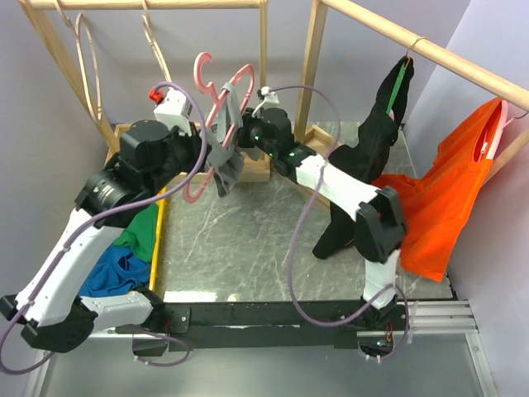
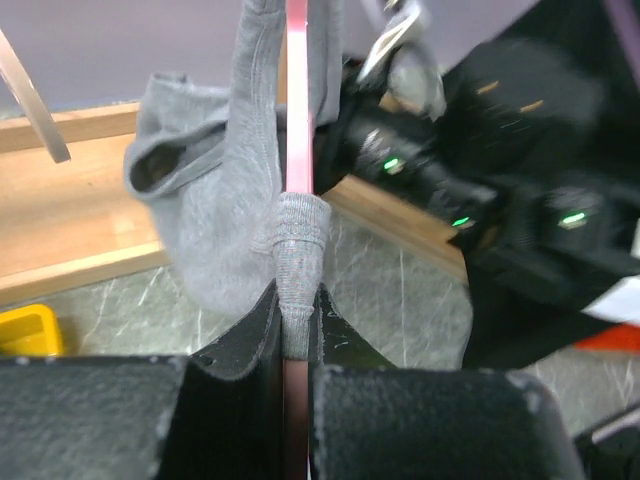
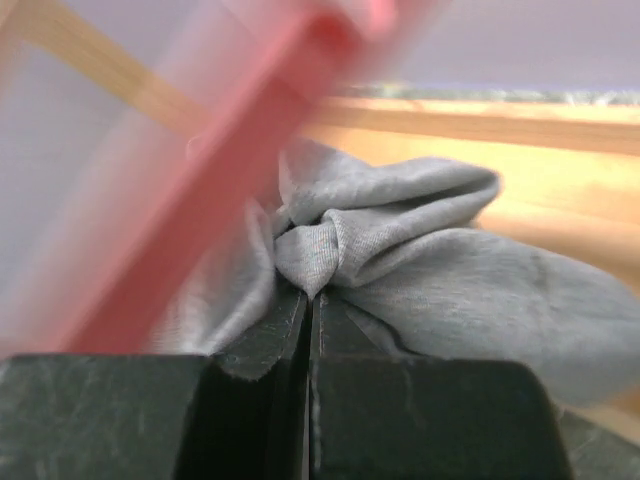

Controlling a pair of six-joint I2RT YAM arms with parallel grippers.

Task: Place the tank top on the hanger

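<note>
**A:** Two grippers meet in the middle, yes? What does each one hold?

**B:** The left gripper is closed tight on the thin bar of the pink plastic clothes hanger. The bar goes straight up from between its fingers. A narrow band of the grey soft-knit tank top is wrapped around this bar, and it is pinched together with the bar.

**A:** And the right one?

**B:** The right gripper has its jaws pressed together on a small fold of the same grey fabric. The hanger passes above it and to its left, very near its camera and blurred.

**A:** Where is the rest of the tank top?

**B:** Most of it hangs in a loose bunch just beside the left gripper, on the left of the bar. From the right gripper it spreads away to the right in soft folds. In the top view the bunch hangs between and below both grippers, over the grey marbled table. The curved hook of the hanger stands above the left gripper, in front of the wooden rack.
</note>
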